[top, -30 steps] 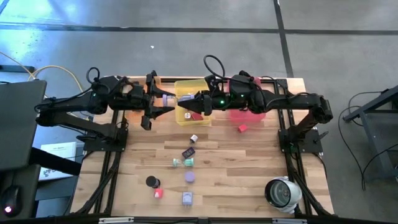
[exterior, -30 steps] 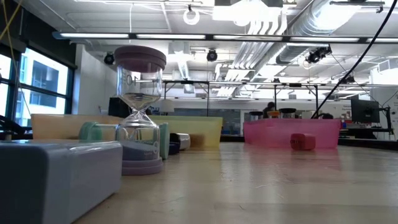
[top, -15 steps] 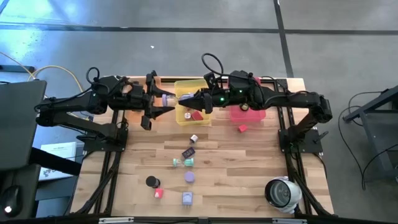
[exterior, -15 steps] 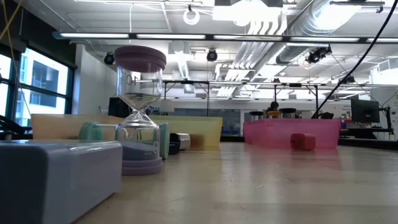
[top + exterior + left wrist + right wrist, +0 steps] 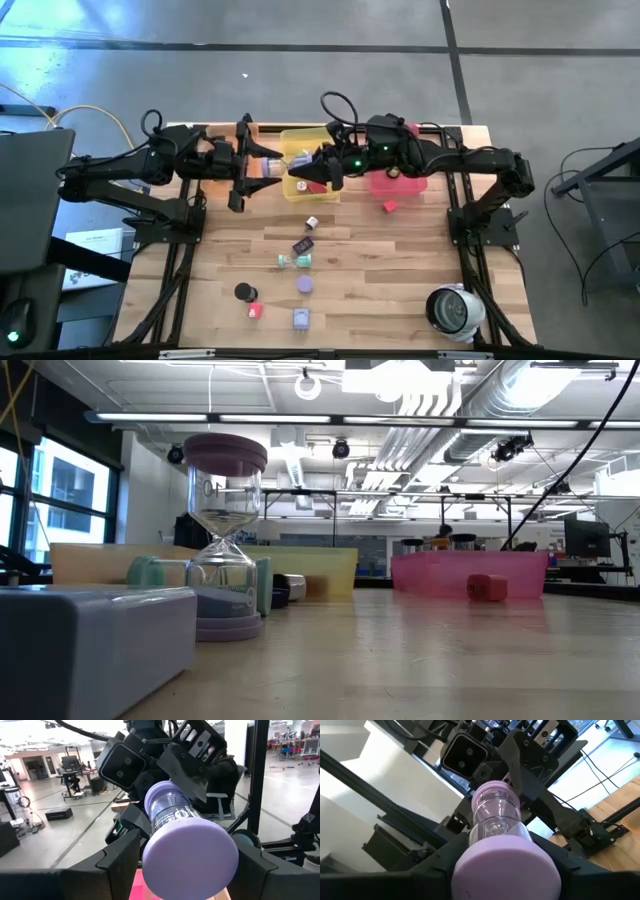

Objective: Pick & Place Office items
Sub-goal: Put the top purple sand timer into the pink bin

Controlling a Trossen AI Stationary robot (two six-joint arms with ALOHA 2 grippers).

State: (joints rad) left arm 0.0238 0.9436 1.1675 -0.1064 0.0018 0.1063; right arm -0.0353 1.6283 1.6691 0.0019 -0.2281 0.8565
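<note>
A lavender hourglass (image 5: 285, 160) is held level in the air between my two grippers, above the yellow tray (image 5: 300, 190) at the table's far side. My left gripper (image 5: 270, 165) comes at it from the table's left and my right gripper (image 5: 306, 170) from the right, facing each other. Each wrist view looks along the hourglass (image 5: 185, 835) (image 5: 502, 840) at the other arm's camera. More items lie on the table: a second hourglass (image 5: 305, 285), a lavender block (image 5: 300, 318), a dark rectangle (image 5: 303, 245), a white cube (image 5: 312, 222) and a red cube (image 5: 388, 206). My left gripper has the hourglass's left end cap (image 5: 150, 862) between its two fingers, one on each side. The fingers (image 5: 122, 865) lie level and along the hourglass, coming from the table's left. The hourglass is clear of the tray and lies level. My right gripper has the hourglass's right end cap (image 5: 462, 870) between its two fingers (image 5: 445, 862), one on each side. It comes level from the table's right, fingers along the hourglass. The glass body (image 5: 495, 815) points away toward the left gripper.
An orange tray (image 5: 205, 185), the yellow tray and a pink tray (image 5: 415, 185) stand in a row at the far edge. A teal piece (image 5: 292, 260), a black disc (image 5: 243, 291) and a red cube (image 5: 254, 310) lie mid-table. A round white-grey device (image 5: 455, 310) sits near right.
My right gripper has stayed in place and closed on the hourglass. The hourglass stays level in the air above the yellow tray.
</note>
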